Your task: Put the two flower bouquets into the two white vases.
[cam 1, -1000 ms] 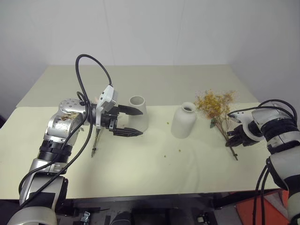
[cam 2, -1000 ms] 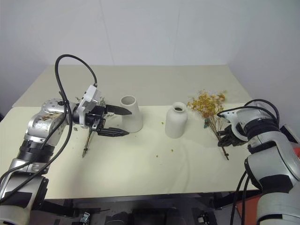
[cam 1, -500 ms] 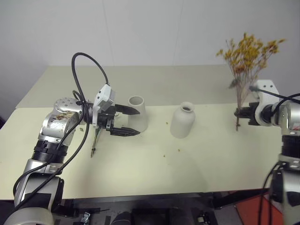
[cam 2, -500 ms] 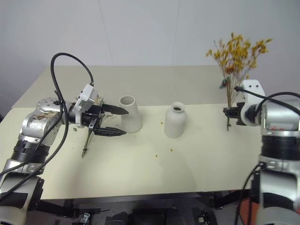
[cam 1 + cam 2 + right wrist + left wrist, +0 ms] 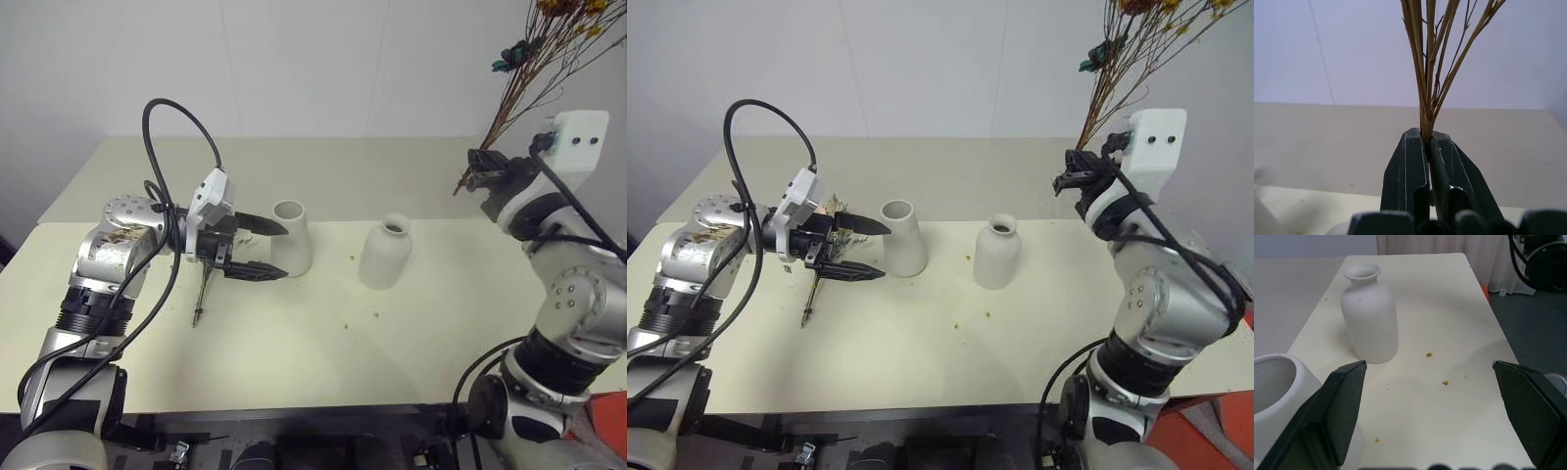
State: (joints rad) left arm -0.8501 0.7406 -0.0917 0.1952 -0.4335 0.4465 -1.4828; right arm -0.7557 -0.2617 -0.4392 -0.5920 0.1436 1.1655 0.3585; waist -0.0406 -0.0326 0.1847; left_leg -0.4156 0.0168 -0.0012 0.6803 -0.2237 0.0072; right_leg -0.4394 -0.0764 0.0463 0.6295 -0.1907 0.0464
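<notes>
My right gripper (image 5: pixel 477 176) is shut on the stems of the yellow-orange bouquet (image 5: pixel 529 69) and holds it high above the table's right side. The spray points upward and its blossoms reach the picture's top edge. In the right wrist view the stems (image 5: pixel 1427 73) rise from between the closed fingers. The bottle-shaped white vase (image 5: pixel 385 252) stands mid-table, with the cone vase (image 5: pixel 291 238) to its left. My left gripper (image 5: pixel 286 253) hovers open just left of the cone vase, holding nothing. The smaller bouquet lies on the table under that hand; its stem (image 5: pixel 201 294) shows.
Small crumbs (image 5: pixel 375 315) lie on the cream table (image 5: pixel 313 362) in front of the vases. A black cable (image 5: pixel 181 137) loops above my left arm. A white wall stands behind the table's far edge.
My right gripper has lifted the yellow-orange bouquet off the table, swung it upright, and carried it higher and to the left. The left arm and both vases have stayed put.
</notes>
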